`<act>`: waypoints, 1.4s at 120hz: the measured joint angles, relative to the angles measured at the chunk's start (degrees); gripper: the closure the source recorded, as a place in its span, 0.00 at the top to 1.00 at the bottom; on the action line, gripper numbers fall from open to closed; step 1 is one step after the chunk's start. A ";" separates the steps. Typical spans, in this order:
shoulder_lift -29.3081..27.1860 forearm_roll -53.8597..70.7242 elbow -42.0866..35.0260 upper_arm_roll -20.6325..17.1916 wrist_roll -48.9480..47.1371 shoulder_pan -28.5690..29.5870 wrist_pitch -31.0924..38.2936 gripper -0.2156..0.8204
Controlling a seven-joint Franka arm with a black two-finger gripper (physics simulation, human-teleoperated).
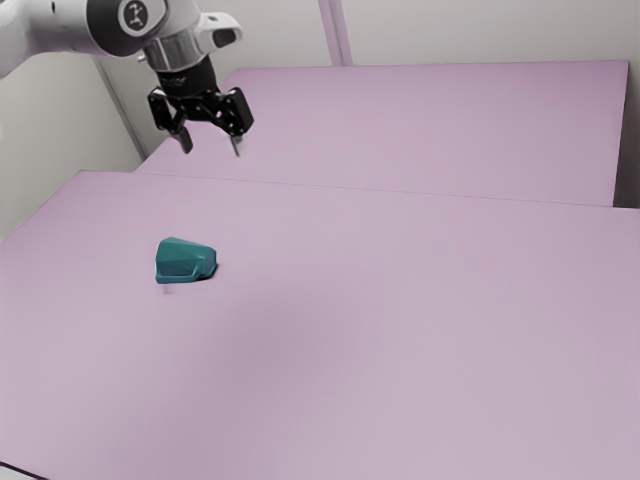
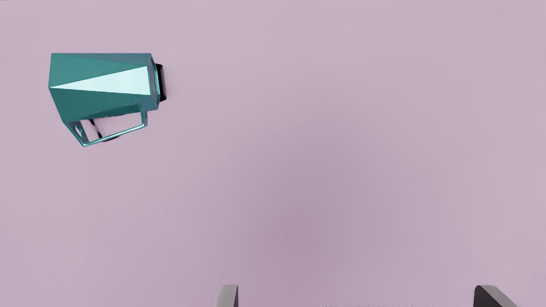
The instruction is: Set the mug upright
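Observation:
My gripper (image 1: pixel 211 146) hangs high over the table in the exterior view, open, with nothing between its fingers. Below it a teal faceted mug (image 1: pixel 184 260) lies on its side on the table, well apart from the fingers. In the wrist view the same mug (image 2: pixel 102 83) shows its long side, and its angular handle lies out along the side nearer the gripper. The gripper (image 2: pixel 355 294) has its two fingertips wide apart there, with bare tabletop between them.
A pink-mauve tabletop (image 1: pixel 400 330) spreads around the mug. Behind it in the exterior view stands another pink surface (image 1: pixel 430 130), with pale walls beyond. The table's corner shows at the exterior view's lower left.

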 joint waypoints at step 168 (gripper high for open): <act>-2.69 -21.30 -27.00 0.42 19.15 18.57 18.64 0.79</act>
